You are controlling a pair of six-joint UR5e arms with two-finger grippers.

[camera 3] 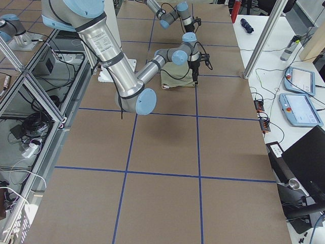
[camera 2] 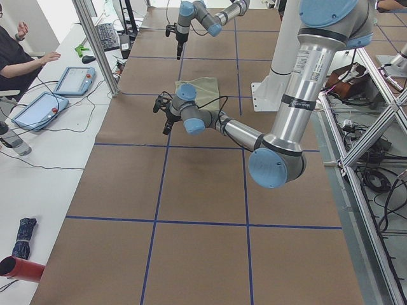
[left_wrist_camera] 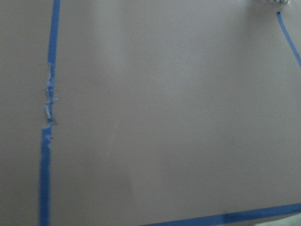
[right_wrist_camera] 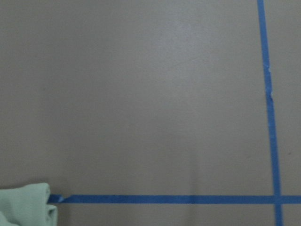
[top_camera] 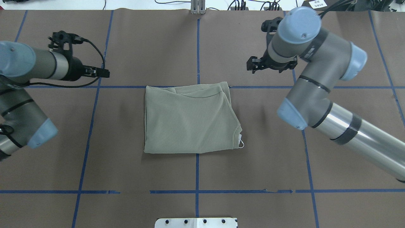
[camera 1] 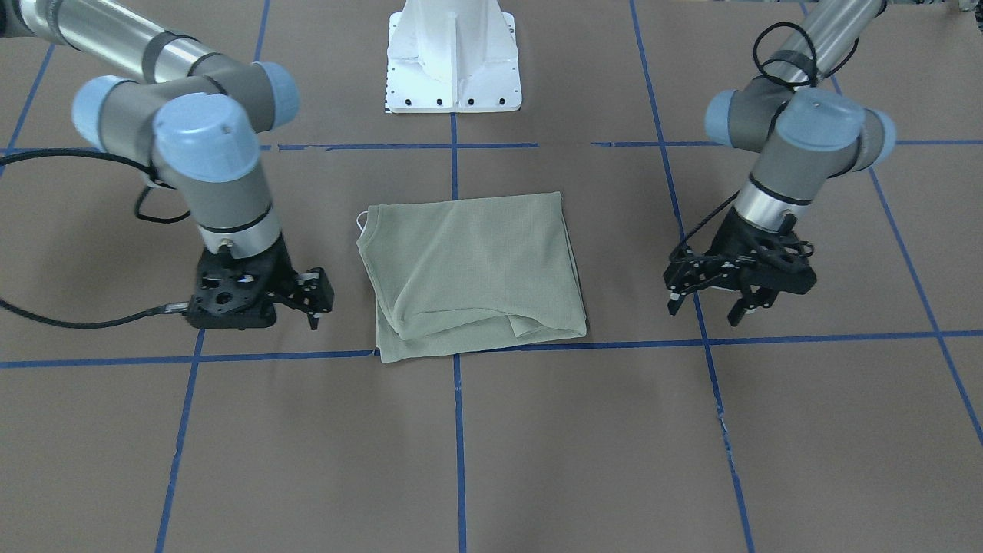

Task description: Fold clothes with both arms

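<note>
Folded green shirt (top_camera: 190, 120); white collar tag (top_camera: 240, 141) unreadable.

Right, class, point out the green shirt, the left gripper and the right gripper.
green shirt (top_camera: 190, 120), overhead view, middle of the folded cloth.
left gripper (camera 1: 705, 309), front-facing view, midway between its fingertips.
right gripper (camera 1: 315, 315), front-facing view, at its fingertips.

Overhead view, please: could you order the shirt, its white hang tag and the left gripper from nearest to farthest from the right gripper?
From the right gripper:
1. shirt, centre table, its upper-right corner closest
2. hang tag, at the shirt's lower-right corner
3. left gripper, far left
</note>
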